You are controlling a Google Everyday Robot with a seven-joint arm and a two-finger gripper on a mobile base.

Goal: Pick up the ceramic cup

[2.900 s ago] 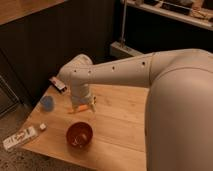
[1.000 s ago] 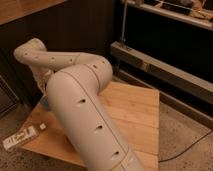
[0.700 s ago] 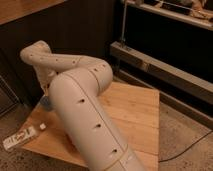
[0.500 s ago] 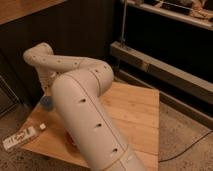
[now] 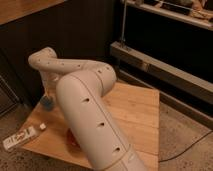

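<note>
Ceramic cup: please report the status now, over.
End effector low at the cup, left part of the table. Cup on the table, partly hidden. Arm covers most of the bowl; bowl not in the way.

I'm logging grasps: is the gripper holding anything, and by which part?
It cannot be told. The gripper is right at the ceramic cup on the table, but any hold is hidden.

Jaws low at ceramic cup [image 5: 47,104] nr tbl [image 5: 140,115] edge.
</note>
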